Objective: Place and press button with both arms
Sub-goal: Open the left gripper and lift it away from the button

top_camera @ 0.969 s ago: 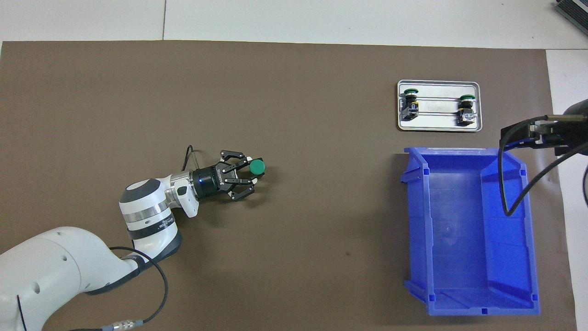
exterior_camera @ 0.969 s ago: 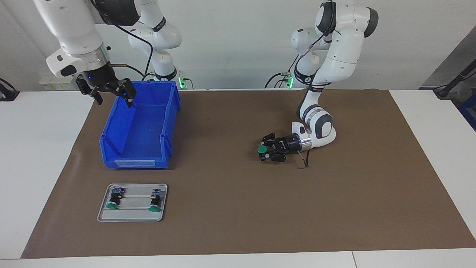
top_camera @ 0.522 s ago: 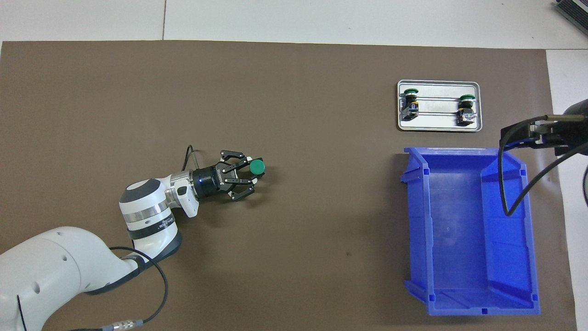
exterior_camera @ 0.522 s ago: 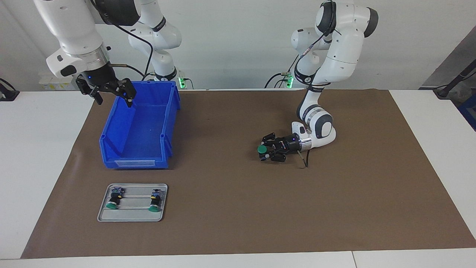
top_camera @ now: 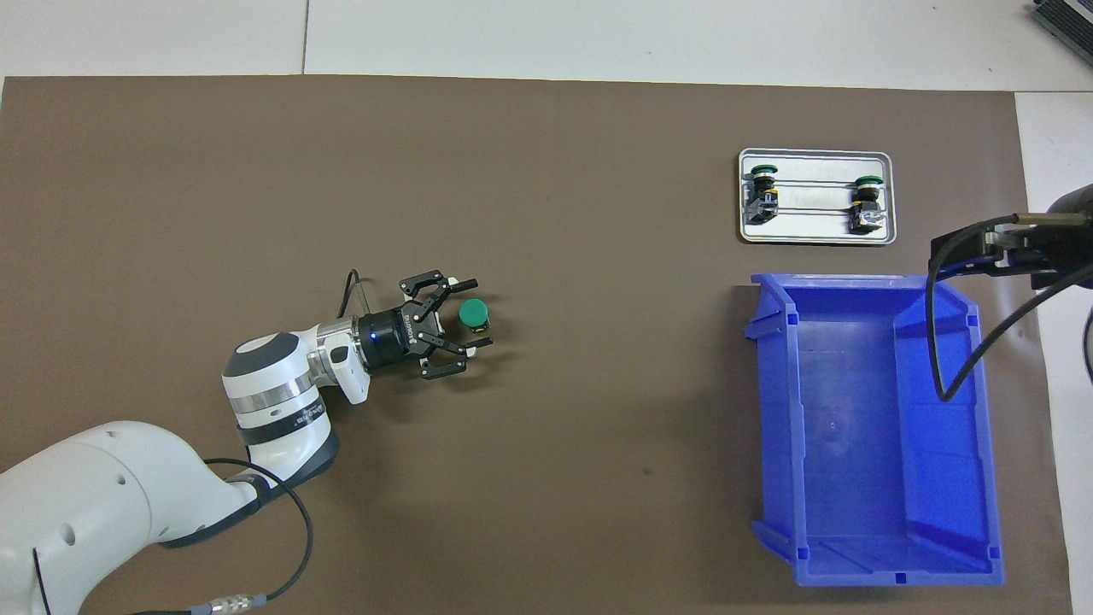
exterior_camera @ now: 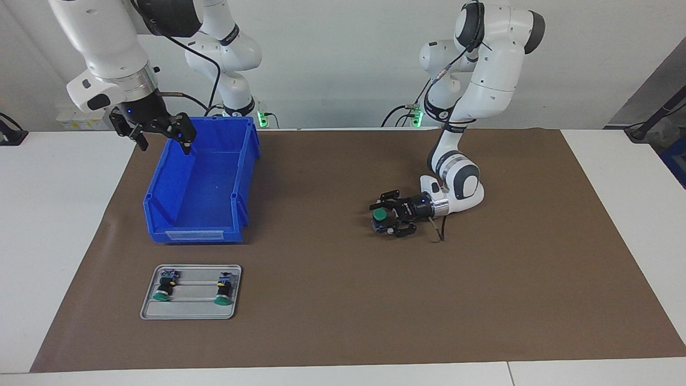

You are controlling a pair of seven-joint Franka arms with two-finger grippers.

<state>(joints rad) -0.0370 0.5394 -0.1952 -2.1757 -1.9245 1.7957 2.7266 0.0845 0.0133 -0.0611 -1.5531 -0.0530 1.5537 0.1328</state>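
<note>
While the green-capped push-button (top_camera: 472,314) stands on the brown mat (top_camera: 546,213), the left gripper (top_camera: 468,313) flanks it, fingers wide. Over the blue bin (exterior_camera: 201,185), the right gripper (exterior_camera: 163,143) hangs with fingers spread.

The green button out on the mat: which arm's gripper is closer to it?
Left. The left gripper sits open around the button; the right gripper hangs open over the blue bin.

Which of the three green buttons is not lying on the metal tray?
The button standing on the brown mat between the open left gripper's fingers; the other two lie on the tray.
</note>
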